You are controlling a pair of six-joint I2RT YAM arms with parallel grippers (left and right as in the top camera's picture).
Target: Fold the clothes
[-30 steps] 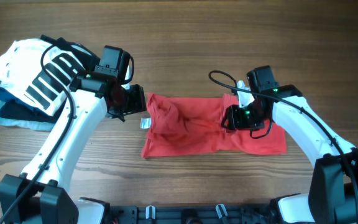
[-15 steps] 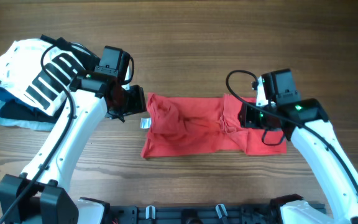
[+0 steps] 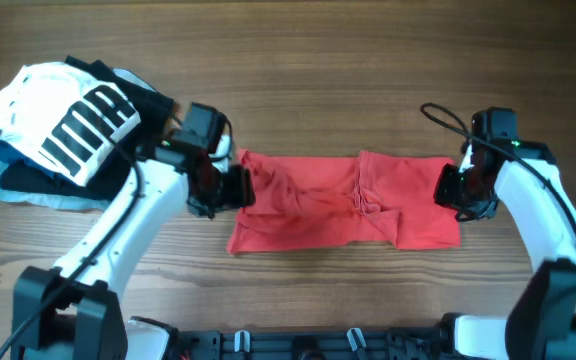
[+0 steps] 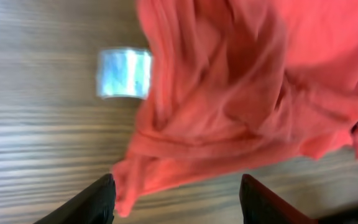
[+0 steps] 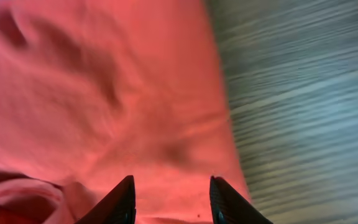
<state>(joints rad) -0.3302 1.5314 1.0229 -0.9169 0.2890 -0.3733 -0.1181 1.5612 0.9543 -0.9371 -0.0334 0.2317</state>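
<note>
The red cotton T-shirt (image 3: 338, 200) lies rumpled in a long band across the middle of the brown wooden counter (image 3: 318, 60), between my two arms. My left jaws stand spread over its left end with the bunched edge between the tips and nothing pinched. A small white tag (image 4: 124, 73) shows on the wood right at that edge. My right jaws are apart too, low over the flatter cloth at the right end. A white garment with black stripes (image 3: 58, 120) tops a pile at far left.
</note>
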